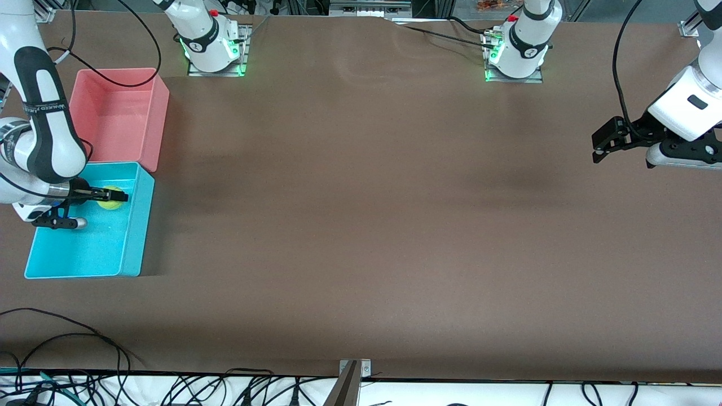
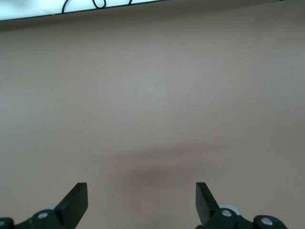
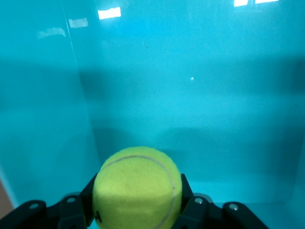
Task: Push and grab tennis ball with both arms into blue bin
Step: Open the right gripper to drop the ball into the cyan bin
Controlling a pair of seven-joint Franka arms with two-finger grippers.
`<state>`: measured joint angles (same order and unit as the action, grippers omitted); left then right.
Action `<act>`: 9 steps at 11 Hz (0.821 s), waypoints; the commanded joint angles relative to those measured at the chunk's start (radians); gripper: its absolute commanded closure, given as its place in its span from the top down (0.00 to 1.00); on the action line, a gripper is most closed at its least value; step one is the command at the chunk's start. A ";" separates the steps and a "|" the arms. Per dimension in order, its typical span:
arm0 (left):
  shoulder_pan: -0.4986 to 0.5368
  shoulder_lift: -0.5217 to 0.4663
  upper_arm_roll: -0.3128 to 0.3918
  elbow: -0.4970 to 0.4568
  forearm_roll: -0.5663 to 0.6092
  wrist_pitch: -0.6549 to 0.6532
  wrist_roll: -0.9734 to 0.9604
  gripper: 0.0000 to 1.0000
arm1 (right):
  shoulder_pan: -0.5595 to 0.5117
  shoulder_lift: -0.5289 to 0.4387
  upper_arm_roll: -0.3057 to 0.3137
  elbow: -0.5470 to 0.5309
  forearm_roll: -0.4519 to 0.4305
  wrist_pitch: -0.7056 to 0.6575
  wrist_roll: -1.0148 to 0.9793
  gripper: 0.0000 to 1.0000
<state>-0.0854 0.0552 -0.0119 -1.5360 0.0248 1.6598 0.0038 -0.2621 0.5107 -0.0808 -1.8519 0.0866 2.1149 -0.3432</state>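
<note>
**Ball held over blue bin, release pending**

Tennis ball (image 1: pixel 110 197) sits clamped between the fingers of the right end effector (image 1: pixel 115 197), hanging above the open interior of the blue bin (image 1: pixel 130 248). Right wrist view confirms it: ball (image 3: pixel 137 188) pinched from both sides, cyan floor and walls of the bin (image 3: pixel 190 95) filling everything under it. Ball looks clear of the bin floor, not resting on it.

Key relation: ball is directly between the right fingers and straight above the bin floor, toward the bin's end nearest the pink bin (image 1: pixel 121 115). Nothing between ball and floor. So the coming move looks like a plain let-go, no more travel needed; drop path is vertical and well inside the walls. Ball is round, so no axis to align. Minor risk: bounce or roll on landing, but the walls should contain it.

Right arm is the only one near the ball. Left end effector (image 1: pixel 623 148) waits over bare surface (image 1: pixel 361 225) at the left arm's end, fingers spread wide and holding nothing; its wrist view shows both fingertips (image 2: pixel 76 200) apart with only brown surface under them.

Pink bin stands just beside the blue bin, farther from the front camera, not involved.
</note>
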 commanded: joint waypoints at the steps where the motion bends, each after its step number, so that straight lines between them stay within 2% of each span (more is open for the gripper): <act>1: 0.009 0.005 0.000 0.022 -0.037 -0.021 -0.008 1.00 | -0.031 0.005 0.012 -0.003 0.025 -0.006 -0.102 0.42; 2: 0.009 0.005 0.000 0.023 -0.037 -0.021 -0.008 1.00 | -0.028 0.005 0.015 -0.003 0.025 -0.010 -0.103 0.99; 6: 0.013 0.000 0.001 0.019 -0.039 -0.017 -0.016 1.00 | -0.025 0.000 0.016 0.008 0.025 -0.029 -0.090 1.00; 9: 0.016 0.000 0.001 0.020 -0.039 -0.017 -0.016 1.00 | -0.023 -0.017 0.015 0.077 0.022 -0.056 -0.085 1.00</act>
<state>-0.0763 0.0548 -0.0081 -1.5360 0.0039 1.6597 -0.0042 -0.2818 0.5165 -0.0679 -1.8332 0.0873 2.1010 -0.4182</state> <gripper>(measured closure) 0.000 0.000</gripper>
